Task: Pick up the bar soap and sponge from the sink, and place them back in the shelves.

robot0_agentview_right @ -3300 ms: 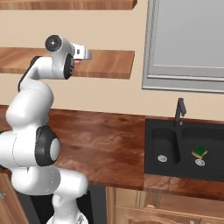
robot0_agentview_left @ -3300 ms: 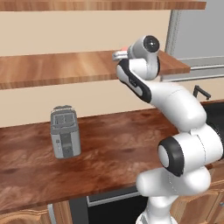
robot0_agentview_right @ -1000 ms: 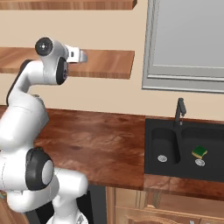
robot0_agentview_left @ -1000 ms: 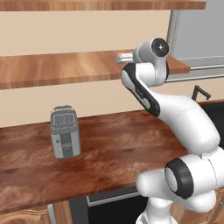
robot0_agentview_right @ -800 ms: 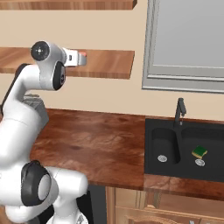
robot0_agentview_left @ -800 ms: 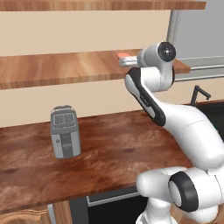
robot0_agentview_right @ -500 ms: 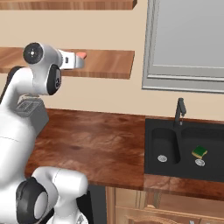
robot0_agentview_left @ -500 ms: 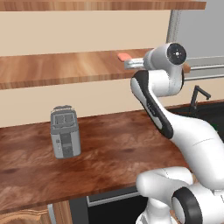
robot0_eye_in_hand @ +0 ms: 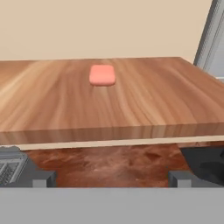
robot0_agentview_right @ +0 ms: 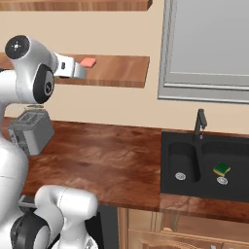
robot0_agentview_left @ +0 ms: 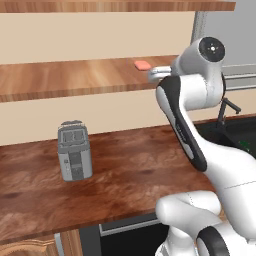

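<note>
Nearest to me is the brown wooden bench (robot0_agentview_left: 125, 175), and on its left part sits a small grey boxy toaster (robot0_agentview_left: 74, 151), standing upright. Over on the right the black double-basin sink (robot0_agentview_right: 204, 168) is set into the bench, and the little yellow sponge with the dark green scrub top (robot0_agentview_right: 222, 169) is lying in the right bowl, close to the round silver drain.

Higher up, my gripper (robot0_eye_in_hand: 112, 177) is parked just off the near edge of the lower long brown wooden wall shelf (robot0_agentview_left: 75, 77). Its jaws are spread wide with nothing between them; in the hand view the two dark tips sit far apart at the bottom corners.

Further back, the small salmon-pink rounded bar soap (robot0_eye_in_hand: 102, 75) lies flat on top of that shelf, well apart from the gripper, toward the wall. Another wooden plank runs above it.
</note>
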